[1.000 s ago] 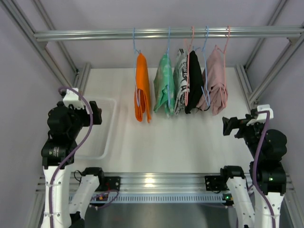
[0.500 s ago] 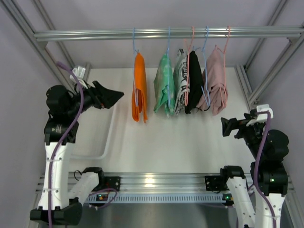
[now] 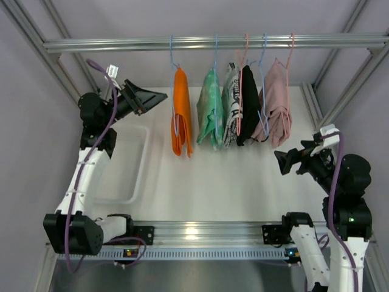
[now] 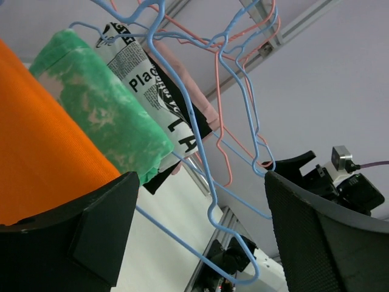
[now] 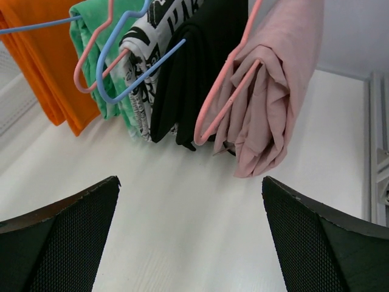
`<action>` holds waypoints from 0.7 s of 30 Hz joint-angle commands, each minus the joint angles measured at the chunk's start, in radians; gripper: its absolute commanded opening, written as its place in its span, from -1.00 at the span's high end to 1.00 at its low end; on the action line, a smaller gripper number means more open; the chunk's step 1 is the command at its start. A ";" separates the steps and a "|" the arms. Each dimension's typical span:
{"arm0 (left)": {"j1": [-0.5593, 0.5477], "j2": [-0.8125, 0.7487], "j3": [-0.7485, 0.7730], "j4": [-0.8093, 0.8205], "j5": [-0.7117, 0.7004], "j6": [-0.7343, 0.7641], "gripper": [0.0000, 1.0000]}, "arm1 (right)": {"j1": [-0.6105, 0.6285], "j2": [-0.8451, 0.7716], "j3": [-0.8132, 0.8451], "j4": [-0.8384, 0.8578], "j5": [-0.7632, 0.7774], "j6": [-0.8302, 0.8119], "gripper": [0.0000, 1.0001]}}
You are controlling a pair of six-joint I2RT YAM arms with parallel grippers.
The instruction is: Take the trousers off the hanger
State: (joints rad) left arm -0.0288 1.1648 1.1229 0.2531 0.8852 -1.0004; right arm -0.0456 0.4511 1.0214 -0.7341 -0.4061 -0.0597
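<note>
The orange trousers (image 3: 181,112) hang folded over a light-blue wire hanger (image 3: 172,53), leftmost on the rail. My left gripper (image 3: 159,96) is raised beside them on their left, open and empty, close to the cloth but apart from it. In the left wrist view the trousers (image 4: 36,152) fill the left, and the hanger's wire (image 4: 209,207) runs between my open fingers (image 4: 202,176). My right gripper (image 3: 281,161) is open and empty, low at the right, below the pink garment. In the right wrist view (image 5: 190,179) the trousers (image 5: 42,61) show at the top left.
On the metal rail (image 3: 121,44) also hang a mint-green garment (image 3: 211,109), a black-and-white printed one (image 3: 231,103), a black one (image 3: 248,103) and a pale pink one (image 3: 276,103), on blue and pink hangers. A clear bin (image 3: 124,164) sits at the left. Frame posts stand on both sides.
My left arm has risen and swung right, bringing its open gripper up beside the orange trousers. My right gripper has shifted slightly left.
</note>
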 commanded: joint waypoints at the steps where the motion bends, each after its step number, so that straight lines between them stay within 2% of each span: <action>1: -0.054 0.047 0.008 0.232 0.020 -0.067 -0.69 | 0.016 0.035 0.043 -0.030 -0.091 -0.011 -0.99; 9: -0.164 0.150 0.038 0.276 -0.005 -0.070 -0.33 | 0.015 0.064 0.072 -0.005 -0.168 0.032 -0.99; 11: -0.168 0.167 0.029 0.333 -0.012 -0.113 -0.19 | 0.015 0.077 0.082 -0.001 -0.198 0.047 -0.99; 14: -0.168 0.199 0.028 0.444 -0.014 -0.210 -0.08 | 0.015 0.090 0.092 0.010 -0.241 0.085 -0.99; 18: -0.166 0.220 0.011 0.598 -0.005 -0.334 0.23 | 0.016 0.109 0.105 0.016 -0.281 0.100 -0.99; 21: -0.166 0.216 0.003 0.636 0.012 -0.374 0.38 | 0.015 0.110 0.112 0.032 -0.336 0.109 -0.99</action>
State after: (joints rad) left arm -0.1955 1.3968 1.1233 0.6884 0.8776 -1.2854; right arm -0.0456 0.5522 1.0885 -0.7395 -0.6643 0.0273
